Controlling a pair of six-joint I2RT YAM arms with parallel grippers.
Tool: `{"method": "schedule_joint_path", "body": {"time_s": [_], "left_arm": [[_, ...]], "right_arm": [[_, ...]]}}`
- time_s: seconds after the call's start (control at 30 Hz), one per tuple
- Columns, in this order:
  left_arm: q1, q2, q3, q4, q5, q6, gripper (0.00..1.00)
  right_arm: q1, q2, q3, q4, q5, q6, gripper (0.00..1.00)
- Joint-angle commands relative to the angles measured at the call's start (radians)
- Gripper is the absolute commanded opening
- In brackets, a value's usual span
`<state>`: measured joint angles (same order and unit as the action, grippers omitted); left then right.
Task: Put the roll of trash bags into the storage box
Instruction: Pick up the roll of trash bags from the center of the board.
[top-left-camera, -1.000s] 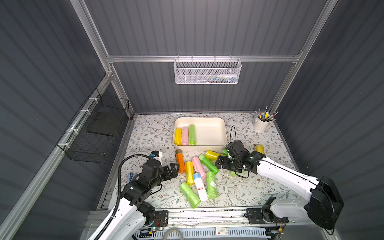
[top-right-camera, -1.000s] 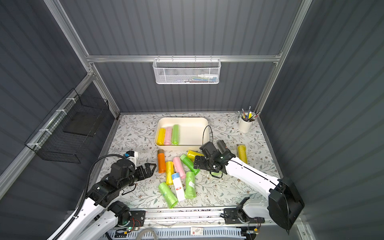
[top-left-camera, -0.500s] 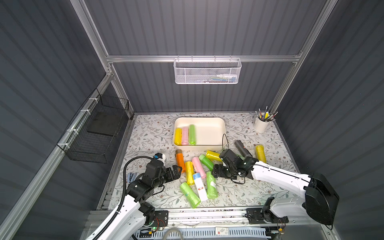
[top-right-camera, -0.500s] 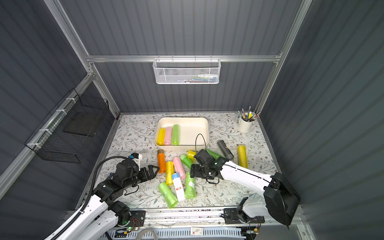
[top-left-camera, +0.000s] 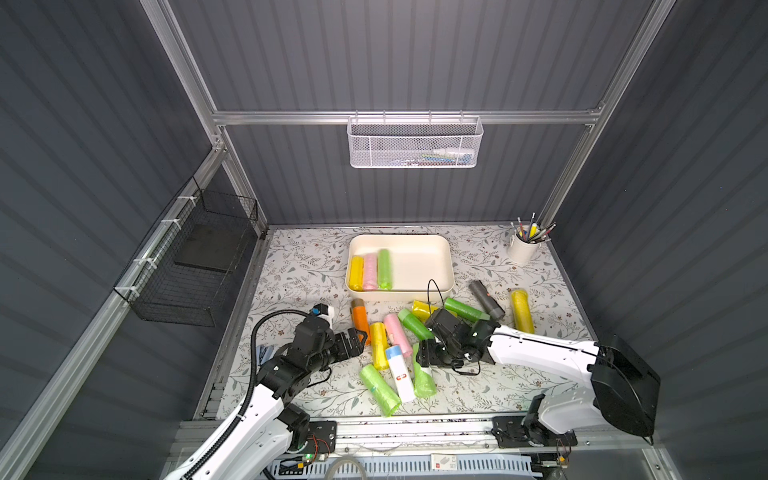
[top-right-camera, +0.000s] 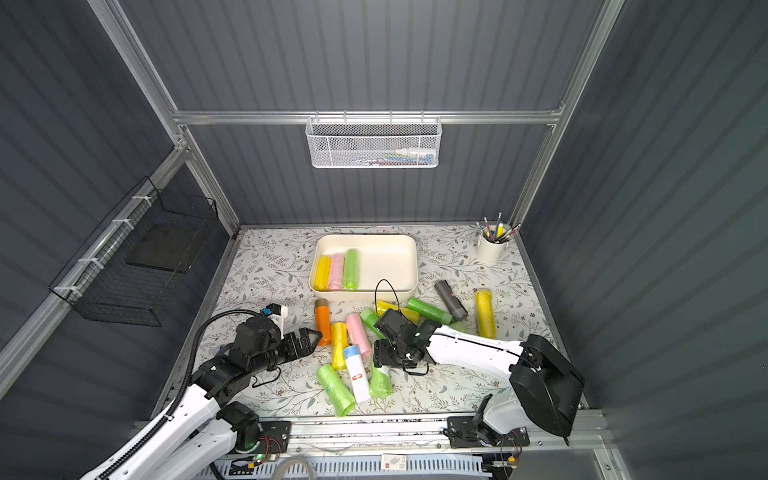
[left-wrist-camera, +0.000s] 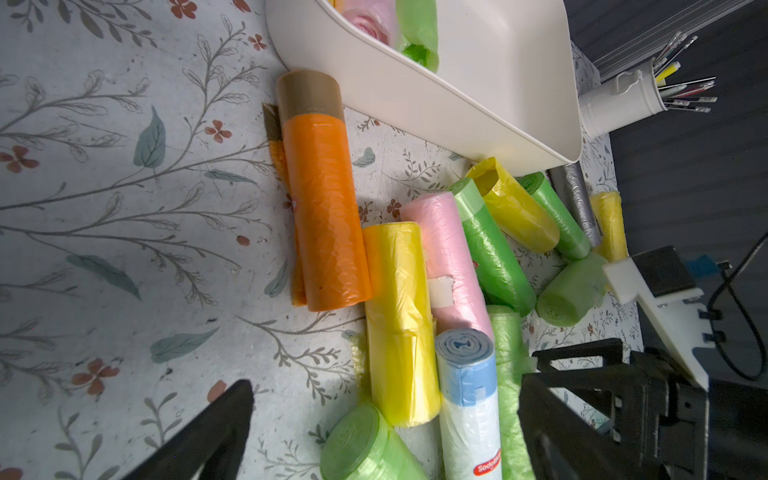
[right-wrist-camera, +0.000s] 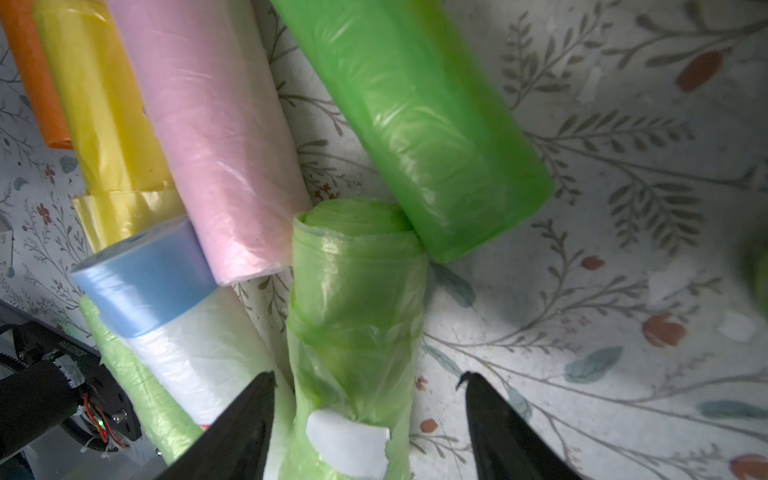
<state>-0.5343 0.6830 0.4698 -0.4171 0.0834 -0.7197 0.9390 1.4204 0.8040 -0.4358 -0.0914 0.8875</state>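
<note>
The cream storage box (top-left-camera: 441, 245) sits mid-table at the back and holds a yellow, a pink and a green roll. Several more rolls lie loose in front of it. My right gripper (right-wrist-camera: 365, 376) is lowered over a light green roll (right-wrist-camera: 357, 299) lying near the front (top-left-camera: 424, 382). Its jaws are open and straddle the roll. One finger is close against the roll's side, while the other stands apart from it. My left gripper (top-left-camera: 358, 334) is open and empty, its tips beside the orange roll (top-left-camera: 359, 318).
A white roll with a blue band (top-left-camera: 399, 370) lies right beside the straddled roll, and another light green roll (top-left-camera: 379, 388) lies past it. A grey roll (top-left-camera: 486, 299) and a yellow roll (top-left-camera: 521, 309) lie at the right. A pen cup (top-left-camera: 523, 249) stands back right.
My right arm swung from beside the box forward and left, down over the light green roll, with its jaws narrowing. My left arm crept a little toward the loose rolls.
</note>
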Motion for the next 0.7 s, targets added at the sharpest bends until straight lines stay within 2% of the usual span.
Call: {"method": "schedule_joint_path", "body": {"time_s": [0.0, 0.67], "left_arm": [[-0.001, 0.007, 0.002, 0.012, 0.016, -0.006, 1.00], [-0.001, 0.029, -0.001, 0.036, 0.041, -0.014, 1.00]], "right_arm": [[0.012, 0.011, -0.013, 0.002, -0.002, 0.017, 0.72], [0.027, 0.081, -0.025, 0.077, -0.038, 0.043, 0.66]]}}
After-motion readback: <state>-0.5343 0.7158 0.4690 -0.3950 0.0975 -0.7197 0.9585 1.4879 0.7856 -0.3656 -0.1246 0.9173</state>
